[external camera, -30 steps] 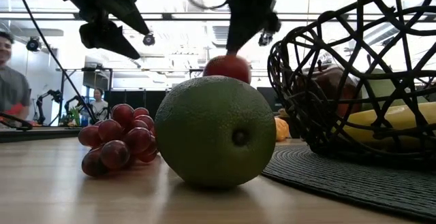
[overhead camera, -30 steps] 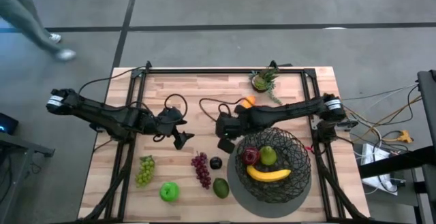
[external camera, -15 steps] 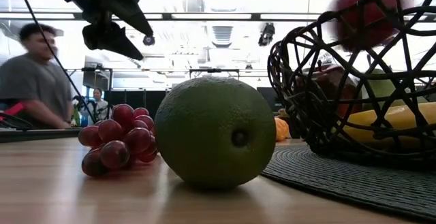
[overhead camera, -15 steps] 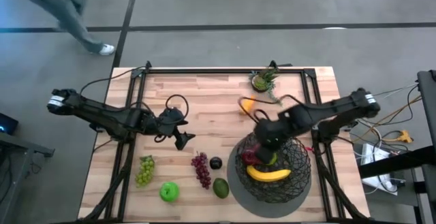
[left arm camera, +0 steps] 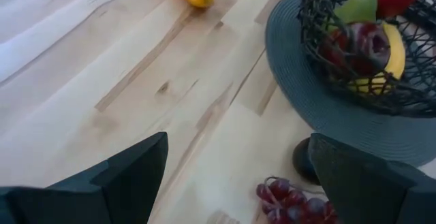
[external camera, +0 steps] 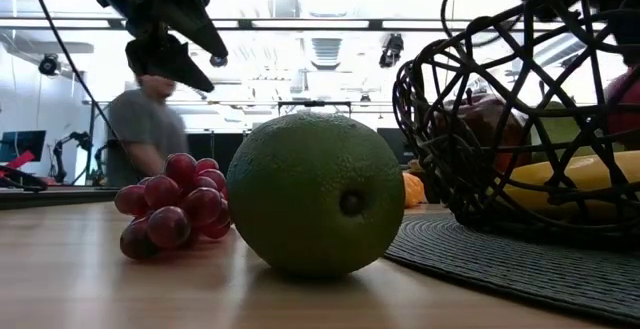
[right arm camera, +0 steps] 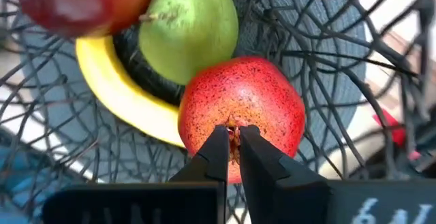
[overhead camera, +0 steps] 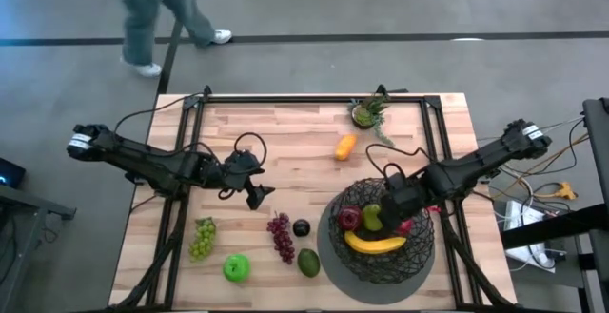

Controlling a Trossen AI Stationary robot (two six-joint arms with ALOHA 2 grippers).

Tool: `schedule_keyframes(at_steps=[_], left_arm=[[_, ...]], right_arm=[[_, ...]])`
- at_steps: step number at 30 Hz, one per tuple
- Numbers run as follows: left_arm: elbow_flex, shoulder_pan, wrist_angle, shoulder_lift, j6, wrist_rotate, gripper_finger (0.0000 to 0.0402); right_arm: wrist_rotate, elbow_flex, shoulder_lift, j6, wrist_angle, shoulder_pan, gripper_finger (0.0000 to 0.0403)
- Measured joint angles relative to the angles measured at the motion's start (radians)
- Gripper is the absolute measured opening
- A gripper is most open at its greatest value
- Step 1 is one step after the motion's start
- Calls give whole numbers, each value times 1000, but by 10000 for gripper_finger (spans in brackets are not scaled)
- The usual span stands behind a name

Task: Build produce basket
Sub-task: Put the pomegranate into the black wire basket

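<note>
Pinched shut, my right gripper [right arm camera: 233, 144] holds a speckled red fruit [right arm camera: 242, 112] by the little nub at its top, fingertips [right arm camera: 216, 149] pressed together on it. I hang it inside the basket [overhead camera: 411, 220], toward the right side, just beside the green pear [right arm camera: 189, 28] and above the banana [right arm camera: 119, 91]; a dark red apple [right arm camera: 82, 3] sits beyond the pear. The basket stands on a flat grey disc [left arm camera: 293, 81] at the table's front right.

My left gripper [overhead camera: 255, 194] waits with its fingers spread wide and holding nothing, over bare wood left of centre.

As I judge it, I am in the placing step for this fruit. Next I need to lower it until it rests among the others, then part my fingers and lift straight up clear of the wire mesh.

Plenty is left out on the table [overhead camera: 285, 132]: the orange piece [overhead camera: 344, 146] near the potted plant [overhead camera: 366, 113], and, along the front, green grapes [overhead camera: 202, 238], a green apple [overhead camera: 235, 268], purple grapes [overhead camera: 282, 236], the plum [overhead camera: 302, 227] and the avocado [overhead camera: 308, 262].
</note>
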Motion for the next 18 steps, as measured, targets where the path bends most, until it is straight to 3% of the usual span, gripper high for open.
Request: schedule_keyframes(at_steps=[9,18], left_arm=[[2,0,22,-2,-2,5,338],[2,0,31,-2,-5,6,338]], right_arm=[[10,-90,30,-1,75,-4,13],[117,-66,30,-7,47,-4,33]])
